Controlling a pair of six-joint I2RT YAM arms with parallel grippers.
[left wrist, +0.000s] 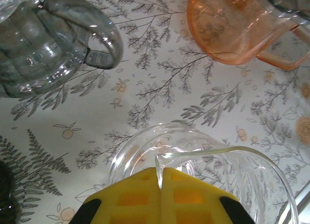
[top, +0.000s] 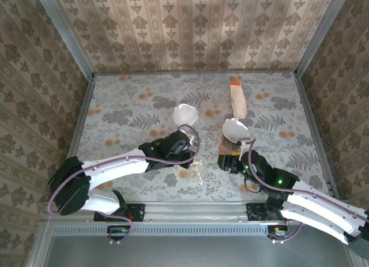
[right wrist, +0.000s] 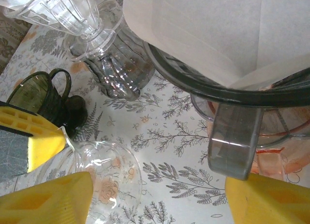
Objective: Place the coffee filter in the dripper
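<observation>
Soft, even overhead light in the top view: the bench (top: 127,105) is warm and sharp, with only faint shadows under the arms. At the left wrist, hard white glints run along the rim of the clear glass vessel (left wrist: 232,154), and the left end effector (left wrist: 160,190) is a yellow blur at the lens. Right wrist: the paper filter (right wrist: 208,30) is nearly blown out, glare streaks the dark dripper (right wrist: 235,146) handle, and the right end effector (right wrist: 157,200) is out of focus.

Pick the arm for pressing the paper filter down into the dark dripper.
Right, probably. The right gripper is open at the handle of the dark dripper, where the filter sits. The left gripper is shut on a clear glass rim.
</observation>
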